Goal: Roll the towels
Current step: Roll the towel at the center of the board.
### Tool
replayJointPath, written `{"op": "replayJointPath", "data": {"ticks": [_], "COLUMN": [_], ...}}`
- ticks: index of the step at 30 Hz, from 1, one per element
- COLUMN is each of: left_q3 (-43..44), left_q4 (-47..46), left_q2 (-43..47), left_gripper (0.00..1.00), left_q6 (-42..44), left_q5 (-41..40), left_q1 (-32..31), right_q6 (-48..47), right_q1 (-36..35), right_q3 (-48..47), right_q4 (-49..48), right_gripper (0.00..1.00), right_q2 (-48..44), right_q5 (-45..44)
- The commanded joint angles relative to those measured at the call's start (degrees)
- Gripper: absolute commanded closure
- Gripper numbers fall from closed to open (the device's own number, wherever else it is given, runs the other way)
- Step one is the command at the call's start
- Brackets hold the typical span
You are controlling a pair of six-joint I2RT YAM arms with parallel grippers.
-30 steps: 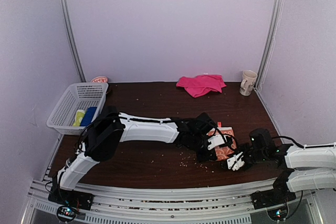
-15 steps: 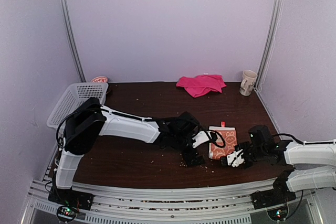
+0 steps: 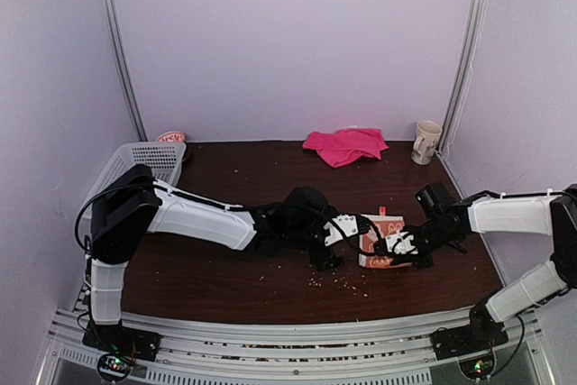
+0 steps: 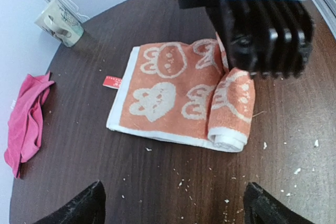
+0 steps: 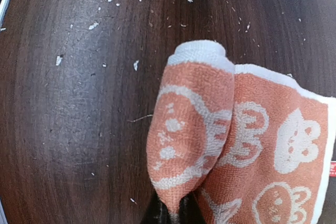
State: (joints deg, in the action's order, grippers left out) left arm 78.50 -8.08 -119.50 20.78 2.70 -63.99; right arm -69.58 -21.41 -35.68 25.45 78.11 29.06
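Looking from the left, I see a white lattice basket at the far-left edge of the tabletop, well apart from the work; I'd say it is parked there to leave the middle free. The left arm reaches low across the dark wood. Its left claw is released, fingers spread wide with nothing between them, hanging just beside the orange towel. My guess is it stands off so the other arm can handle the roll without crowding.

Farther back, near the wall, the pink towel lies in a loose crumpled heap, not yet rolled and away from both arms.

The orange towel lies flat, right of centre, with its cream rabbit pattern facing up and a small red tag at its far end. Only the near end is curled over into a short, thick roll, and the rest is spread on the wood. That puts this towel early in its rolling.

The right claw is clenched on that curled end, pinching the cloth so the turn cannot spring open. From its wrist view the roll tapers straight down into the grip.

A cream mug stands in the back right corner, clear of it all.
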Motion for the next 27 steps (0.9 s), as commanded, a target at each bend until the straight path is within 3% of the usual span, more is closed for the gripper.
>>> {"op": "replayJointPath", "data": {"ticks": [1, 13, 20, 27], "left_q3": [-1.7, -5.2, -1.8, 2.4], "left_q4": [-8.0, -17.6, -18.0, -15.7], "left_q2": [-0.5, -4.3, -9.5, -12.7], "left_gripper": [0.09, 0.19, 0.26, 0.27], "left_q6": [9.1, 24.9, 31.6, 33.4], "left_q5": [-3.0, -8.9, -10.0, -7.7], "left_q1": [-0.9, -4.6, -5.5, -5.5], "right_q6": [-2.1, -5.7, -6.7, -4.0], "right_q1": [2.4, 9.4, 11.7, 12.4], "right_q3": [-5.9, -21.8, -31.3, -36.3], "right_q4": [13.4, 32.3, 43.1, 46.9], "right_gripper": [1.0, 1.0, 0.98, 0.98], "right_q2": [7.4, 24.2, 34.2, 40.2], "right_q5": [4.1, 12.1, 16.2, 17.5]}}
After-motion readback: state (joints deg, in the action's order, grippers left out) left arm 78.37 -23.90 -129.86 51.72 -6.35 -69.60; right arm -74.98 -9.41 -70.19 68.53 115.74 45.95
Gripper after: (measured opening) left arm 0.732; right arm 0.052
